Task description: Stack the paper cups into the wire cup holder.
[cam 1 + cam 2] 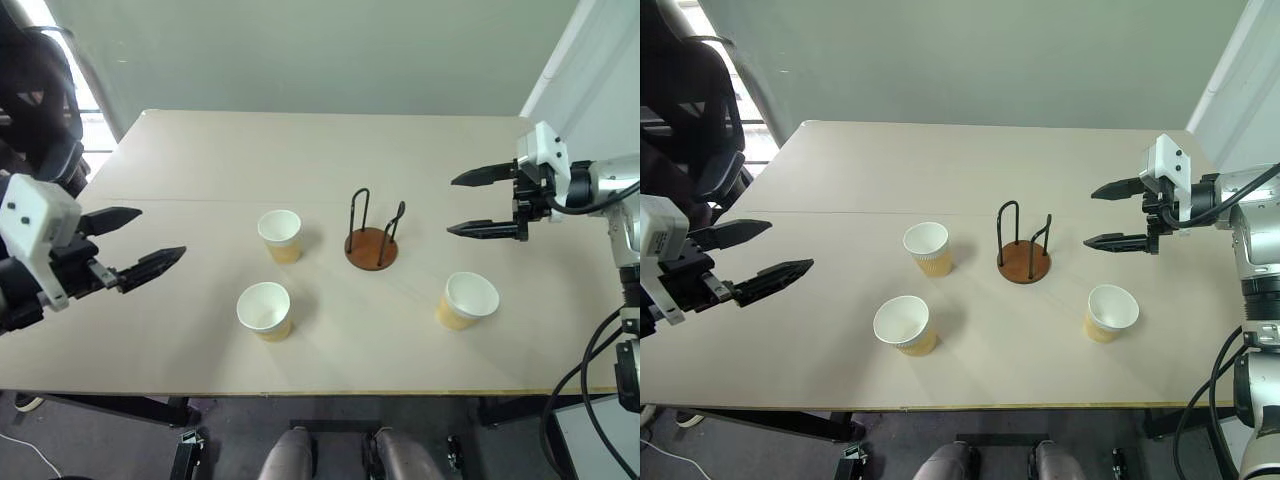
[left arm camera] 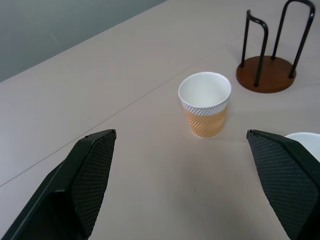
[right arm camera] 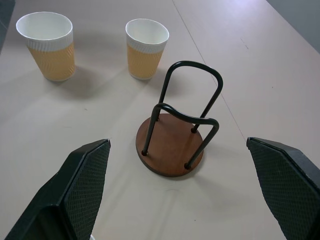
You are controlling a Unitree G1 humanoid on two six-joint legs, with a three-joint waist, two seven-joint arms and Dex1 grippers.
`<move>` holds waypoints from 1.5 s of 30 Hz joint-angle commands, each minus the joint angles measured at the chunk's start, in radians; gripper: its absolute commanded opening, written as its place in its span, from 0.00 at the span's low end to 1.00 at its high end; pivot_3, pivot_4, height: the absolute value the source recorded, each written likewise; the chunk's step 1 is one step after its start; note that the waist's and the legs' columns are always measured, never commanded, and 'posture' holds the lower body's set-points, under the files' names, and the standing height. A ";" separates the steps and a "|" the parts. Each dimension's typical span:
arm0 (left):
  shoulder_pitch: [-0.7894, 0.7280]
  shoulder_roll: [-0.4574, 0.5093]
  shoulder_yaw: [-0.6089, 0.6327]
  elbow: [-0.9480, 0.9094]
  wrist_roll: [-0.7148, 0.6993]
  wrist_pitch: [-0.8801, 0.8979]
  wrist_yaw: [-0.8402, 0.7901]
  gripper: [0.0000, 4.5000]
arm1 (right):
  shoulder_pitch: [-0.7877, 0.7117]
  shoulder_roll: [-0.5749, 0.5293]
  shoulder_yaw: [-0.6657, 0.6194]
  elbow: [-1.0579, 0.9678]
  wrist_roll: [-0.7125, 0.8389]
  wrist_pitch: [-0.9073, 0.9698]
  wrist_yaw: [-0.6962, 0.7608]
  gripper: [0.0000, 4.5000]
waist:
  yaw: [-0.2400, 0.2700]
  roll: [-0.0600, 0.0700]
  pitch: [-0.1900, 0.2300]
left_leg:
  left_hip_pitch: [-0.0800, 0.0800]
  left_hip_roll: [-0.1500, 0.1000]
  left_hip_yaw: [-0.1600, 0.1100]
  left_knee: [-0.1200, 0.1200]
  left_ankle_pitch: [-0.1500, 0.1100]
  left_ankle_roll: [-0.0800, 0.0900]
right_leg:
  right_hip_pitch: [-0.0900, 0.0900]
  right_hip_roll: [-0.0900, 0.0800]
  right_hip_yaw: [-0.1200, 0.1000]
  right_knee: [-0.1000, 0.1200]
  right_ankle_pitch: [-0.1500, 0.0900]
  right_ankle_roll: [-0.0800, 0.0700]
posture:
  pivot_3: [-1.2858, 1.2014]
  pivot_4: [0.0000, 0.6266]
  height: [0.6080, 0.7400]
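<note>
From the head views, a pale beige surface [image 1: 330, 160] with a smooth matte top and a faint seam running across it carries everything. Near its middle stands the wire cup holder [image 1: 371, 243], a round reddish-brown disc with two upright black wire loops, empty. Three paper cups stand upright and apart from each other: the far cup [image 1: 280, 235] just left of the holder, the near cup [image 1: 264, 310] closer to the front edge, and the right cup [image 1: 467, 300] on the other side, to the right of the holder and nearer the front edge. Each is tapered, tan-yellow outside with a white inside and a rolled white rim. The left pincer [image 1: 135, 245] hangs off the left side with its black fingers spread wide, holding nothing; the right pincer [image 1: 482, 203] hangs over the right part of the surface, likewise spread wide and empty. A dark office chair [image 1: 690, 110] sits beyond the far-left corner, and a plain grey-green wall [image 1: 990, 50] backs the scene.

In the left wrist view, the two textured black fingers [image 2: 80, 180] stand far apart, framing a ribbed cup; the holder is beyond it and a white rim [image 2: 305, 142] peeks in beside one finger.

In the right wrist view, the fingers [image 3: 75, 190] are equally wide, with the holder between them and two cups behind it. Nothing lies between the left pincer and the two cups left of the holder.
</note>
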 commanded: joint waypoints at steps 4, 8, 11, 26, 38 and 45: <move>0.004 0.003 0.050 -0.021 0.001 -0.007 0.000 0.99 | -0.021 -0.009 -0.015 -0.023 0.008 -0.006 0.003 1.00 | 0.000 0.000 0.000 | 0.000 0.000 0.000 0.001 0.000 0.000 | 0.000 0.000 0.000 0.000 0.000 0.000 | 0.52 0.24 1.00; -0.012 0.023 0.043 -0.001 0.004 -0.014 -0.013 0.99 | -0.004 -0.018 -0.024 -0.037 0.015 0.005 0.000 1.00 | 0.000 0.000 0.000 | 0.000 0.000 0.000 0.002 0.000 0.000 | 0.000 0.000 0.000 0.000 0.000 0.000 | 0.52 0.24 1.00; -0.040 0.047 0.038 0.021 -0.003 -0.019 -0.032 0.99 | 0.025 -0.035 -0.033 -0.084 0.032 0.052 -0.001 1.00 | 0.001 0.000 0.000 | 0.000 0.000 0.000 0.002 0.000 0.000 | 0.000 0.000 0.000 0.000 0.000 0.000 | 0.52 0.24 1.00; -0.241 -0.008 -0.247 0.037 -0.011 -0.054 -0.011 0.99 | 0.231 0.030 -0.012 -0.552 0.159 0.506 -0.268 1.00 | -0.003 -0.001 0.000 | 0.000 0.002 0.001 0.005 0.001 0.000 | 0.002 0.002 0.000 0.000 0.001 0.000 | 0.52 0.24 1.00; -0.233 -0.001 -0.252 -0.026 -0.021 -0.030 -0.010 0.99 | 0.214 0.151 0.096 -0.553 0.128 0.680 -0.499 1.00 | -0.003 -0.001 0.000 | 0.000 0.002 0.000 0.004 0.001 0.001 | 0.002 0.003 0.000 -0.001 0.001 0.001 | 0.52 0.24 1.00; -0.206 -0.005 -0.238 -0.058 -0.025 -0.021 0.012 0.99 | 0.184 0.259 0.154 -0.459 0.074 0.661 -0.607 1.00 | -0.003 -0.001 0.000 | 0.000 0.003 0.000 0.004 0.001 0.001 | 0.001 0.003 0.000 -0.001 0.002 0.001 | 0.52 0.24 1.00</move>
